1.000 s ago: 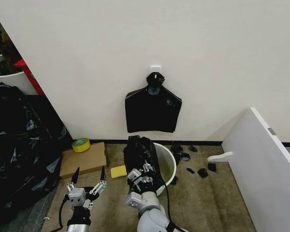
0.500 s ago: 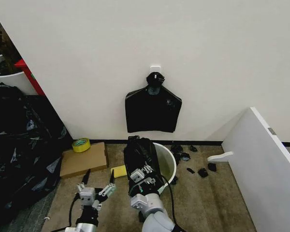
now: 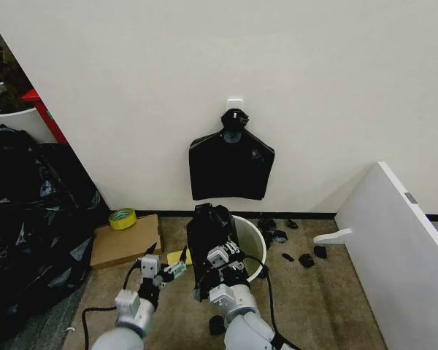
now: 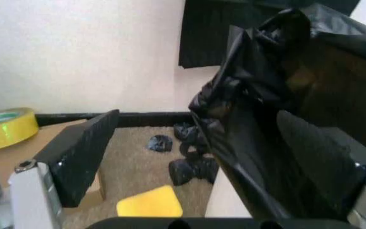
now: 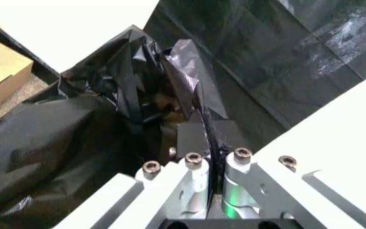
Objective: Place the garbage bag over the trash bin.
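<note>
The garbage bag [image 3: 212, 235] is held upright over the near left rim of the trash bin [image 3: 254, 244], its crinkled black plastic draped down the outside of the white wall. The bin is seen on the carpet against the wall, directly below a flat black bundle [image 3: 231, 168] hung from a white hook [image 3: 235, 103] at 12 o'clock.

The right gripper [image 3: 220, 262] is placed at the bag's lower part, at 9 o'clock from the bin's centre. In the right wrist view its fingers [image 5: 192, 138] are seen pressed together with a fold of the garbage bag [image 5: 106, 119] pinched between them.

The left gripper [image 3: 168, 264] is found at 8 o'clock from the bin, just beside the bag. Its fingers are spread apart; in the left wrist view one black finger pad [image 4: 81, 152] is seen well clear of the bag [image 4: 278, 124], with nothing between the jaws.

A yellow sponge [image 3: 177, 257] lies on the carpet between the left gripper and the bin. A flat cardboard box [image 3: 124, 240] with a roll of yellow tape [image 3: 122, 217] on it lies at 9 o'clock. Black scraps [image 3: 299, 257] are scattered at 3 o'clock. No legible writing is seen.
</note>
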Motion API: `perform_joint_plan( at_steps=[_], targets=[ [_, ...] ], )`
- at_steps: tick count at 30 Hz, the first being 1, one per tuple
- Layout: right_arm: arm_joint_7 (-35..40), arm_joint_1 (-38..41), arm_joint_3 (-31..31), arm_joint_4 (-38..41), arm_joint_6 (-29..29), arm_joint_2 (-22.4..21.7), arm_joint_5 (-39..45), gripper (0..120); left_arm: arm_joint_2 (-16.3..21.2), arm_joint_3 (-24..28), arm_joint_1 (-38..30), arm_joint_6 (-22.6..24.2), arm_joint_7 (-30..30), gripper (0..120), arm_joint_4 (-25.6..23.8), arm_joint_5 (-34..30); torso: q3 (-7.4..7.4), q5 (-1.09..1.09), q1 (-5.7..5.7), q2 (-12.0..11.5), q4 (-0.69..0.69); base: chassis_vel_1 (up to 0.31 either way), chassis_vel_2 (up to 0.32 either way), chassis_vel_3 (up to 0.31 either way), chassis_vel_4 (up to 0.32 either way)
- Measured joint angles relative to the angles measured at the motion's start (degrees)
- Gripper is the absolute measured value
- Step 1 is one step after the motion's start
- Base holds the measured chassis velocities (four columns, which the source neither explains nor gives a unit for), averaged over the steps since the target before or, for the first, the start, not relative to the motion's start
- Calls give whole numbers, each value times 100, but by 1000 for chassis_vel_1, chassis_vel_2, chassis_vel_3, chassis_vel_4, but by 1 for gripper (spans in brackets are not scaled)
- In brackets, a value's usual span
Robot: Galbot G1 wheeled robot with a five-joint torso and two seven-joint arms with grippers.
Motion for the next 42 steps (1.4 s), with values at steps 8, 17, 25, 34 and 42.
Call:
perform_joint_plan(
  at_steps=[8,17,25,34,42],
  targets=[
    [-29,57,-74,4,-29,-61,4,0,67,597,-690,651,-197,96,101,-616,0,0,0,0,0,0,0,0,0],
    [-18,146,-97,81,-102,-254,227,0,-189,1142,-1165,1656,-899,93,259,-610,0,0,0,0,0,0,0,0,0],
    [-14,185,-179,107,-119,-285,288,0,-499,1304,-1524,2187,-1388,93,524,-958,0,1,0,0,0,0,0,0,0],
    [-18,171,-195,139,-116,-291,282,0,-936,1432,-1957,2477,-1875,79,934,-1319,0,0,0,0,0,0,0,0,0],
    [-19,167,-192,141,-99,-324,281,0,-1049,1478,-2167,2672,-2299,49,1085,-1764,0,1,0,0,0,0,0,0,0]
  ],
)
